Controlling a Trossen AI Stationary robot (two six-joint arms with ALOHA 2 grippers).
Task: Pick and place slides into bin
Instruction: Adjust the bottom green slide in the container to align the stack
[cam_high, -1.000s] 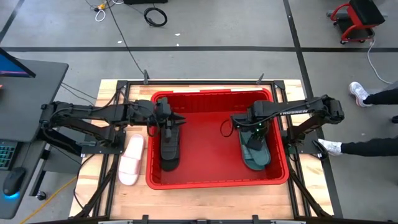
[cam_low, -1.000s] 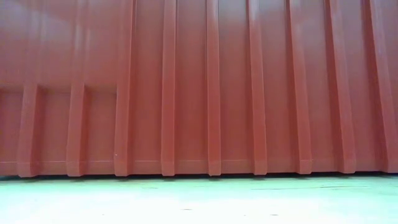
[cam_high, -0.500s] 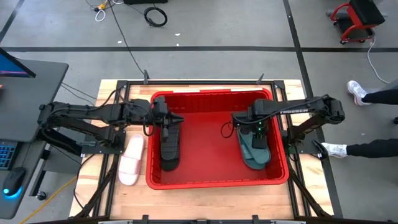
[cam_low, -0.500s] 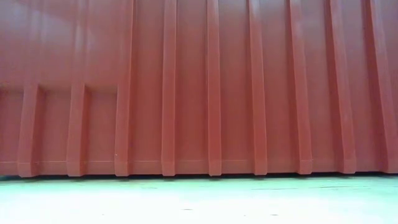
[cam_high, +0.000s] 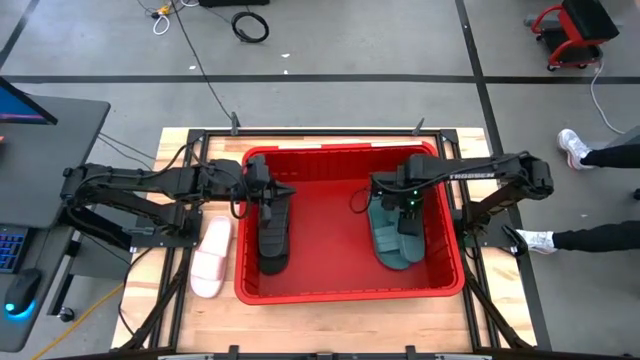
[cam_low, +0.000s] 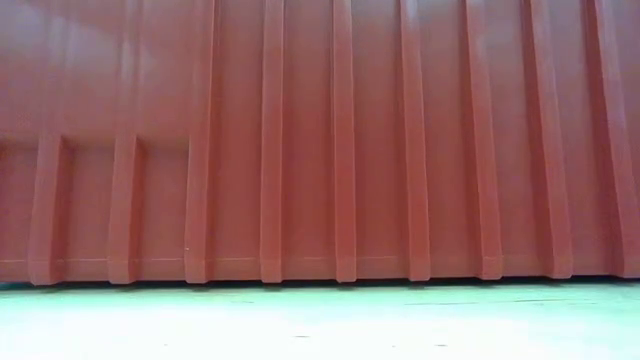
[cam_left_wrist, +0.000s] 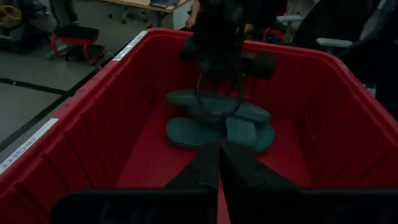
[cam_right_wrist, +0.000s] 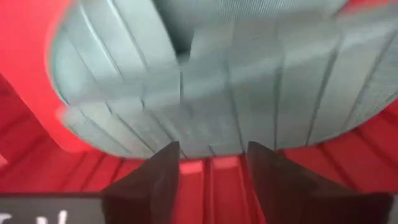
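The red bin (cam_high: 340, 296) stands mid-table; its wall fills the low view (cam_low: 340, 150). Black slides (cam_high: 272, 240) lie inside at its left. My left gripper (cam_high: 270, 196) is over their far end, shut (cam_left_wrist: 219, 163). Teal slides (cam_high: 395, 238) lie inside at the right, one partly on the other (cam_left_wrist: 217, 121). My right gripper (cam_high: 405, 200) hangs over their far end, open (cam_right_wrist: 214, 167), with a slide's ribbed face (cam_right_wrist: 236, 81) just past its fingertips. A white slide (cam_high: 212, 257) lies on the table left of the bin. My right gripper's open fingers (cam_right_wrist: 163, 171) stand close above the teal slide's ribbed face (cam_right_wrist: 205, 134); I cannot tell whether they touch it. My left gripper is shut above the black slides' far end; it does not touch them.
The bin's walls (cam_left_wrist: 93, 124) rise around both grippers. Frame rails run along the table's left and right sides. A person's shoes (cam_high: 575, 148) and legs show on the floor beyond the table's right edge. A desk with a monitor stands at the left.
My right gripper has gone a little toward the far edge and the bin's middle. The teal slide under it has shifted the same way, away from the bin's right wall and near corner.
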